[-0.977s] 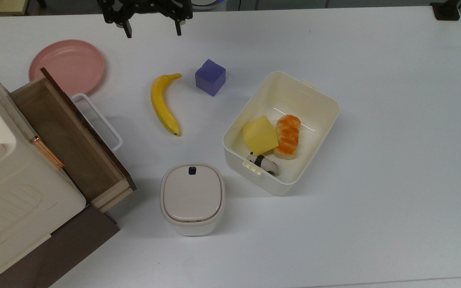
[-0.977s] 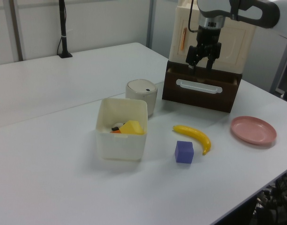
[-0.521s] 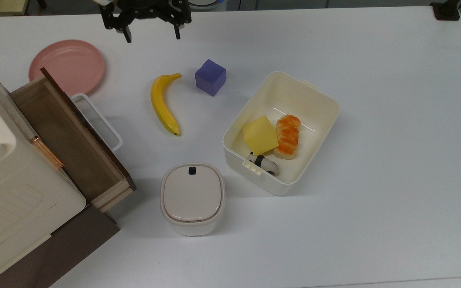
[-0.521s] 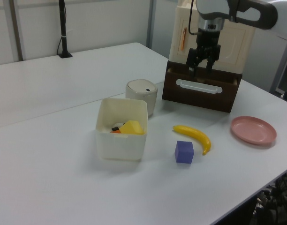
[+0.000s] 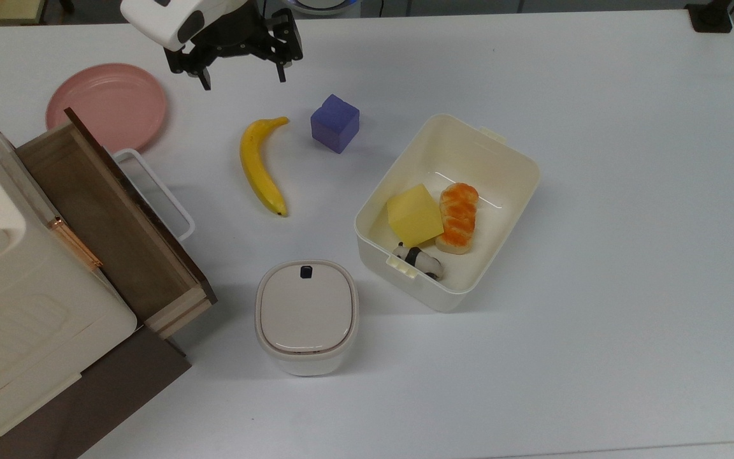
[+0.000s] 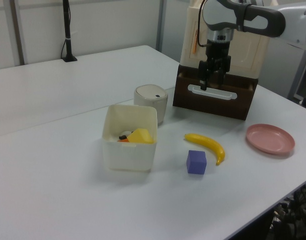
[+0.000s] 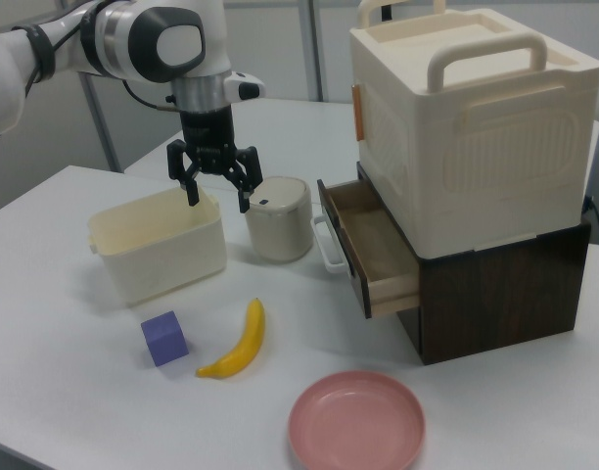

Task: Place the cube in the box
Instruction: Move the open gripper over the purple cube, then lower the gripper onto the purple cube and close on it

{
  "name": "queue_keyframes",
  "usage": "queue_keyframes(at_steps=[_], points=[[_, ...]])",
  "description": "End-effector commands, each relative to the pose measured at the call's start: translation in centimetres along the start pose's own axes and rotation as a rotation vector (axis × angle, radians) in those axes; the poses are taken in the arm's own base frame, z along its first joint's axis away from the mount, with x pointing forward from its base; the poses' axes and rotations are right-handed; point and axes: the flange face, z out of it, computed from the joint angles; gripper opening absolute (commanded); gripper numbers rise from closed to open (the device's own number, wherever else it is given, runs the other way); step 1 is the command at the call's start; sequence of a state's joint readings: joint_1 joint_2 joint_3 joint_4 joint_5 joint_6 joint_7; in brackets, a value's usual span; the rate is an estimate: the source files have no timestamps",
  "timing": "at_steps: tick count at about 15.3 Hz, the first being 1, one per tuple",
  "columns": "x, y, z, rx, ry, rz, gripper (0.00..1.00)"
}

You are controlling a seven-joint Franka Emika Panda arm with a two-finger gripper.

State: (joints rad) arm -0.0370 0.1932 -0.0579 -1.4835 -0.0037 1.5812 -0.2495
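The blue-purple cube (image 5: 335,123) (image 6: 196,162) (image 7: 164,339) rests on the white table between a banana and the box. The cream-white box (image 5: 515,152) (image 6: 128,154) (image 7: 162,257) stands open at the top view's right of the cube. Inside it are a yellow block (image 5: 414,215), a bread toy (image 5: 457,217) and a small panda figure (image 5: 419,259). My gripper (image 5: 242,80) (image 6: 210,84) (image 7: 219,201) hangs open and empty in the air. In the top view it is above and to the left of the cube, well apart from it.
A banana (image 5: 260,166) lies to the top view's left of the cube, and a pink plate (image 5: 107,105) sits farther left. A lidded white bin (image 5: 306,315) stands near the box. An open wooden drawer (image 5: 112,217) juts out under a cream container (image 7: 471,117).
The gripper has moved down the top view toward the cube, still open, and the arm's white link has come into sight. The objects have not moved.
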Motion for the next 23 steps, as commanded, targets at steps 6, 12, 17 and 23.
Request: queue_keyframes(at_steps=[6, 12, 17, 23], points=[[-1.0, -3.3, 1.1, 0.011, -0.087, -0.168, 1.00], [-1.7, -3.6, 3.3, 0.050, -0.143, -0.502, 1.00], [-3.1, -5.9, 5.4, 0.012, -0.123, -0.620, 1.00], [-4.6, -9.3, 9.5, -0.056, -0.093, -0.707, 1.00]])
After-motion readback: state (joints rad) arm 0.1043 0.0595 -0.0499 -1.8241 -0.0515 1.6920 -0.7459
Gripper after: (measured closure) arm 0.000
